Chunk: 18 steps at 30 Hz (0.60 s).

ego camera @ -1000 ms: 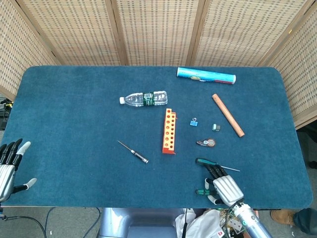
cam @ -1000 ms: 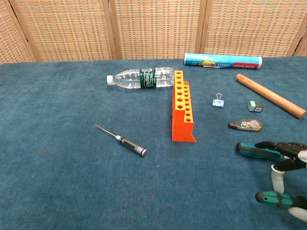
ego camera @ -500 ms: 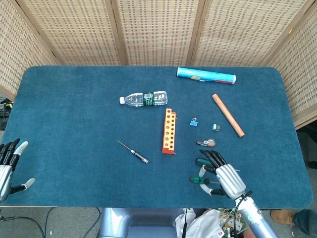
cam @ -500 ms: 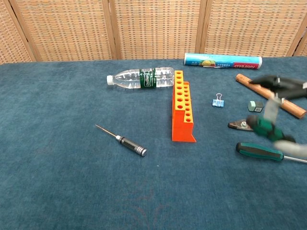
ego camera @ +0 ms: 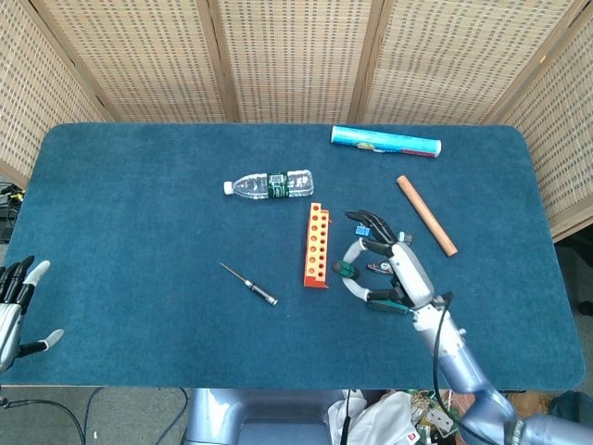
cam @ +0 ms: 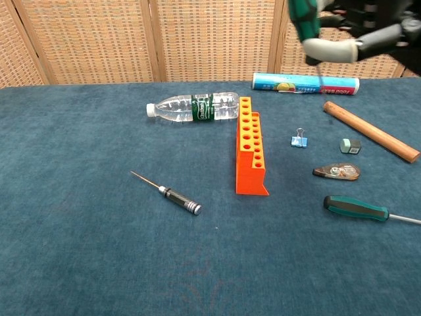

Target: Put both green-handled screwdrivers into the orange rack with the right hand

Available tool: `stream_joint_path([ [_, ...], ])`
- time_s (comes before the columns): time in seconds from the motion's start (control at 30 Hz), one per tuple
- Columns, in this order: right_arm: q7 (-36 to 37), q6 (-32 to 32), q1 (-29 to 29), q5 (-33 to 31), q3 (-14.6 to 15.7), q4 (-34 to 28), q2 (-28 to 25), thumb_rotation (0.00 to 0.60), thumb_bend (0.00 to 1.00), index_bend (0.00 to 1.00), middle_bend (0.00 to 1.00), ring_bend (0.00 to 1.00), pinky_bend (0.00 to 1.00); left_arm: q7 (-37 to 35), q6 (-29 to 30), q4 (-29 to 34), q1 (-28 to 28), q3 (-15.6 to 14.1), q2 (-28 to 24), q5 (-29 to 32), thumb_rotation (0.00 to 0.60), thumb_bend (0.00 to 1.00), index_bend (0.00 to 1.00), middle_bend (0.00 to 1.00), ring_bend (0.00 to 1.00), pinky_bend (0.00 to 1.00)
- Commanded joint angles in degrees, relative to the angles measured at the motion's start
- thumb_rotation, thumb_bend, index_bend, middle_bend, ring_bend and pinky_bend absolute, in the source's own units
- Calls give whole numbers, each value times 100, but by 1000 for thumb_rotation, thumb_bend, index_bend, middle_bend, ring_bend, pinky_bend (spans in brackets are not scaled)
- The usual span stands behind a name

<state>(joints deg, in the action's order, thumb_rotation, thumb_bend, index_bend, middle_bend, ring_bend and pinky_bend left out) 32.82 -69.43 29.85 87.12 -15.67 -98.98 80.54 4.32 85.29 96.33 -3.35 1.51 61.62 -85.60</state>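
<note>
The left hand (ego camera: 17,306) is waiting at the bench (cam: 79,250) edge, fingers spread, holding nothing. One green screwdriver (cam: 358,209) is lying flat near the front. The right hand (cam: 348,29) is pinching the other screwdriver (cam: 304,14) high up, tip down. Next it needs to line up over a hole in the orange rack (cam: 250,148). The clip (cam: 299,139) and bottle (cam: 194,107) are sitting just beside the rack.

Dark blue felt table cover (cam: 79,250); orange plastic rack (cam: 250,155); green-and-black screwdriver handle (cam: 355,208); clear bottle with green label (cam: 194,107); tan woven screen (cam: 210,39).
</note>
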Motion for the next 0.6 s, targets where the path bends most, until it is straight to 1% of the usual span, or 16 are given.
stream_joint_path([
  [0.03, 425, 346, 269, -281, -178, 215, 269, 600, 383, 601, 113, 0, 0, 5, -38, 9, -22, 24, -7, 48, 600, 0, 0, 0, 0, 0],
  [0.2, 723, 717, 569, -623, -279, 467, 600, 600, 382, 604, 115, 0, 0, 9, -130, -3, -63, 62, -12, 162, 600, 0, 0, 0, 0, 0],
  [0.33, 761, 871, 759, -915, -399, 725, 916, 600, 383, 606, 117, 0, 0, 30, -227, -15, -106, 77, 0, 239, 600, 0, 0, 0, 0, 0],
  [0.6, 848, 1035, 971, -1261, -608, 1033, 1186, 600, 383, 607, 120, 0, 0, 67, -298, -21, -136, 101, 17, 347, 600, 0, 0, 0, 0, 0],
])
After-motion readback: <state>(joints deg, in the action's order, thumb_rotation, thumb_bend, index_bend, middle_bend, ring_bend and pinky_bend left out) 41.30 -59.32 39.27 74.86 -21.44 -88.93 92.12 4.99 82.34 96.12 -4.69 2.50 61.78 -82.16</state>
